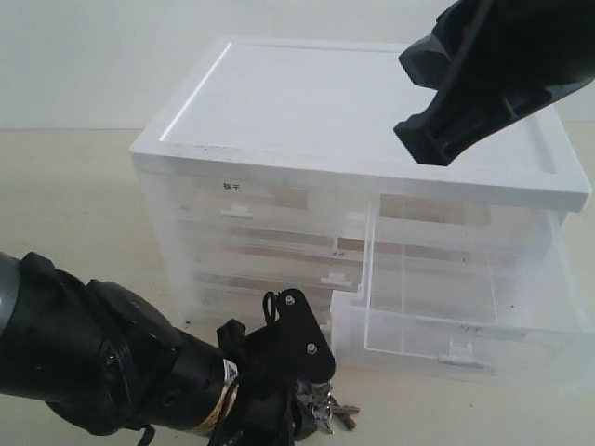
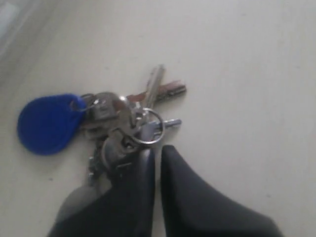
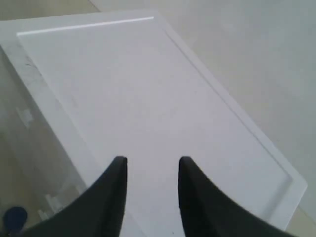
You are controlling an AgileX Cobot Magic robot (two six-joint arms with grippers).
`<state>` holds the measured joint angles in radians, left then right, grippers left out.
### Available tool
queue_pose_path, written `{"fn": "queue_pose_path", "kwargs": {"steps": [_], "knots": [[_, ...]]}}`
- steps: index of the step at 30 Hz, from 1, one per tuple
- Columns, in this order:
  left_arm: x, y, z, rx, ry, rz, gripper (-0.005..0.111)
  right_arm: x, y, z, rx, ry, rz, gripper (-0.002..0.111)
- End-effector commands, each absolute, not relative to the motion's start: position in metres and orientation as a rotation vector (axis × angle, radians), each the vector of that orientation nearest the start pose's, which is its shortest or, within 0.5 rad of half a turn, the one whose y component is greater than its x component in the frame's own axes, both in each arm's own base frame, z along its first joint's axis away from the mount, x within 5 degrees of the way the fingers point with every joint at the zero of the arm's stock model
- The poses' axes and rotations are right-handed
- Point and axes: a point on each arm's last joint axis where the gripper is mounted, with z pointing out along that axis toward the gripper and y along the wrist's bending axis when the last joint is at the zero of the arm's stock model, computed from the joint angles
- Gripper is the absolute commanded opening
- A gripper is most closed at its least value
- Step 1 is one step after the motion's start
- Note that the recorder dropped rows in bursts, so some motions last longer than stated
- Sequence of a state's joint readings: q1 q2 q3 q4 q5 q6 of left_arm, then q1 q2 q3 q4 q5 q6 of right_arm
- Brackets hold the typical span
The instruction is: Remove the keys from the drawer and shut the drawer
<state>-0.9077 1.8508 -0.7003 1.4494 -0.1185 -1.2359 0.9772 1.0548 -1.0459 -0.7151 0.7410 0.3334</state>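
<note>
The keys (image 2: 123, 116) lie spread on the table with their blue fob (image 2: 47, 123) to one side. They are in front of the cabinet, outside the drawer (image 1: 446, 307). My left gripper (image 2: 158, 148) is low over them, its fingers closed to a thin slit with nothing showing in it. The key ring sits at the tips and the bunch rests against the outside of one finger. In the exterior view the keys (image 1: 333, 409) peek out under the left gripper (image 1: 309, 409). The drawer stands pulled out and looks empty. My right gripper (image 3: 150, 160) hangs open above the cabinet top.
The white-topped clear cabinet (image 1: 325, 102) holds another half-width drawer (image 1: 242, 204) and full-width drawers (image 1: 270, 260), all pushed in. The open drawer's white tab handle (image 1: 462, 353) faces the front. My right arm (image 1: 483, 74) hovers over the cabinet's right rear corner.
</note>
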Motion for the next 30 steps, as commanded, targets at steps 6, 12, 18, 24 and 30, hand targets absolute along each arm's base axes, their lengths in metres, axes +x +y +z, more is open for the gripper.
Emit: {"fn": "queue_pose_path", "kwargs": {"steps": [6,12,18,24,30], "knots": [[0.189,-0.239,0.099,1.313,2.298,-0.28,0.005,0.152,0.15,0.39,-0.905,1.821,-0.017,0.031],[0.181,-0.23,0.156,1.219,2.148,-0.362,0.005,0.146,0.141,0.398,-0.879,1.804,-0.004,0.031],[0.149,-0.221,0.195,1.261,1.986,-0.653,0.005,0.135,0.124,0.411,-0.831,1.755,0.033,0.031],[0.137,-0.236,0.198,1.298,1.913,-0.862,0.005,0.129,0.115,0.418,-0.794,1.737,0.061,0.031],[0.145,-0.241,0.204,1.24,1.823,-0.825,0.005,0.129,0.115,0.417,-0.793,1.743,0.059,0.031]]}}
